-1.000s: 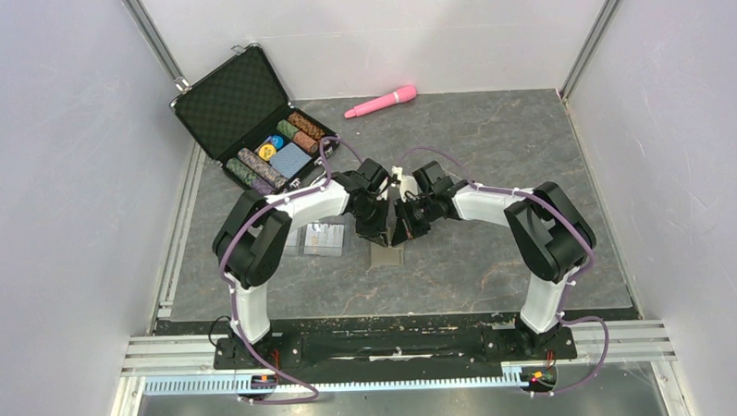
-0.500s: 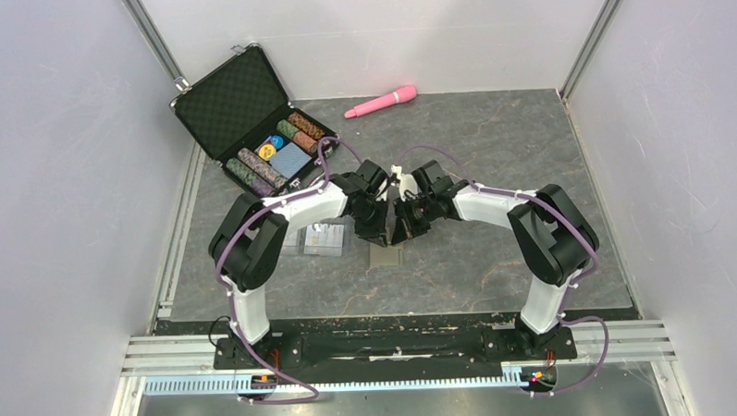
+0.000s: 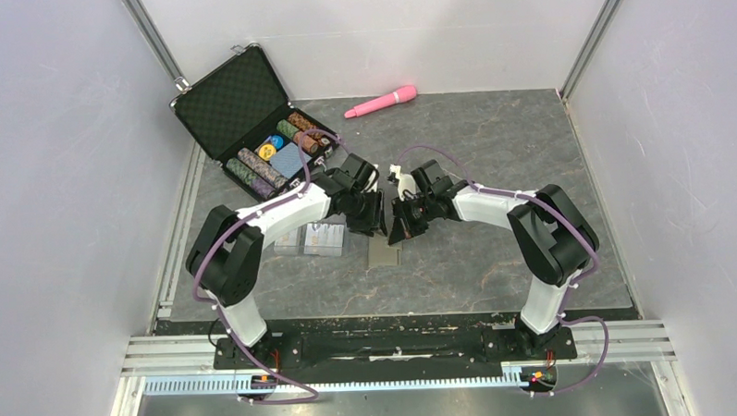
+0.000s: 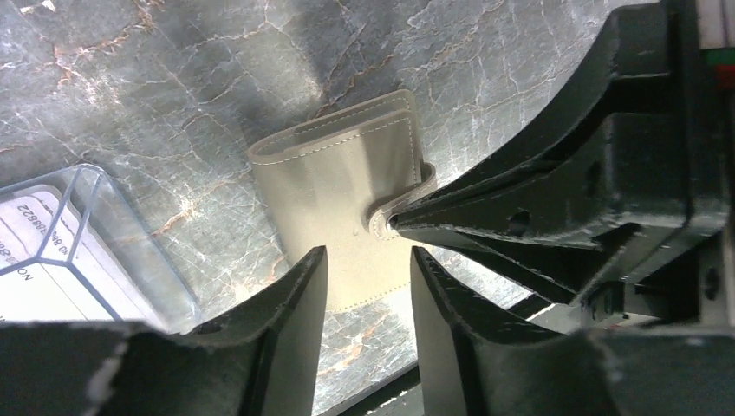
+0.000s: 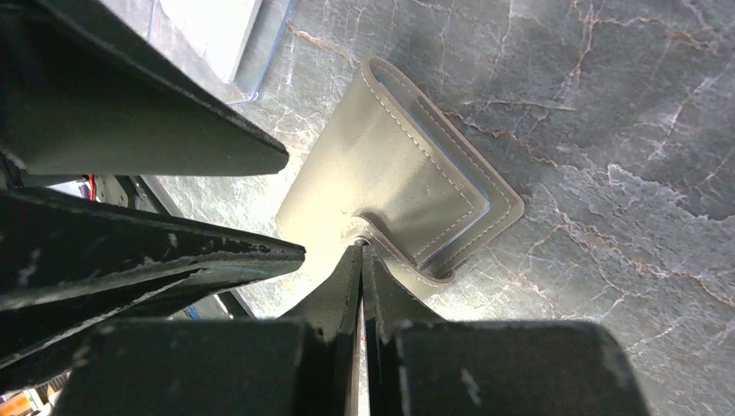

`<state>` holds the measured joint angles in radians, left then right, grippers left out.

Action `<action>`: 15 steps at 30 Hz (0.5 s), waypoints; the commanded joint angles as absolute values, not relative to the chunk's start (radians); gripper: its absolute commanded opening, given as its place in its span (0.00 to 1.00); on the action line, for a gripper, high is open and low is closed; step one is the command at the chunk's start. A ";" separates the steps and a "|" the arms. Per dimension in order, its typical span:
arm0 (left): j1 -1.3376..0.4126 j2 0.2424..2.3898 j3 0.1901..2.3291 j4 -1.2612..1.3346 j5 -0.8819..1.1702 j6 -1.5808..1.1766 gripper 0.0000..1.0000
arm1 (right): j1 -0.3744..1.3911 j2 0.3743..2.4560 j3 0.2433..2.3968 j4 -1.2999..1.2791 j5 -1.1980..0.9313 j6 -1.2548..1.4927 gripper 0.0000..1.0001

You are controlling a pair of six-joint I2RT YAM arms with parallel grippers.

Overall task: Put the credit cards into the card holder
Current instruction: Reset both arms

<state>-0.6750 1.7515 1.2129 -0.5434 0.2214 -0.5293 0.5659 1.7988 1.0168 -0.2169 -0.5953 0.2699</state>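
Now the card holder [image 4: 342,195] lies flat and folded shut on the dark marbled tabletop [image 3: 492,148], about in the middle, between the two arms. Its khaki outside faces up, and a thin line of light-blue lining shows along one edge in the right wrist view. The snap tab [image 5: 412,260] wraps around one side of it and ends on the top face.

The right claw [image 5: 360,251] has its fingers pressed together, and the tips touch the end of this tab. I cannot tell whether a bit of the tab is caught between them. The left claw [image 4: 366,253] is spread, with one finger on each side of a gap through which the edge of the holder is seen. It hangs over that edge and grips nothing. The two claws point toward each other and are very near, tip almost to tip.

Just beside the holder, on the left arm's side, the credit cards [image 3: 324,237] lie in clear plastic trays. They are pale, with some small print that I cannot read.

Farther back on the left stands an open black case [image 3: 236,102] with rows of poker chips and a blue deck [image 3: 289,160]. A pink object [image 3: 380,101] lies near the back wall.
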 commanded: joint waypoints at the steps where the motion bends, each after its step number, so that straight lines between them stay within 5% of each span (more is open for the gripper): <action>1: -0.661 1.713 1.185 -0.484 0.262 -0.549 0.49 | 0.569 1.754 1.016 -0.169 -0.612 0.278 0.00; 6: -0.634 1.648 1.128 -0.372 0.323 -0.575 0.72 | 0.568 1.735 1.020 -0.166 -0.603 0.285 0.01; 8: -0.616 1.612 1.094 -0.302 0.359 -0.594 0.99 | 0.567 1.720 1.022 -0.163 -0.590 0.285 0.02; 15: -0.527 1.504 0.981 -0.088 0.457 -0.645 1.00 | 0.538 1.655 1.019 -0.143 -0.528 0.296 0.21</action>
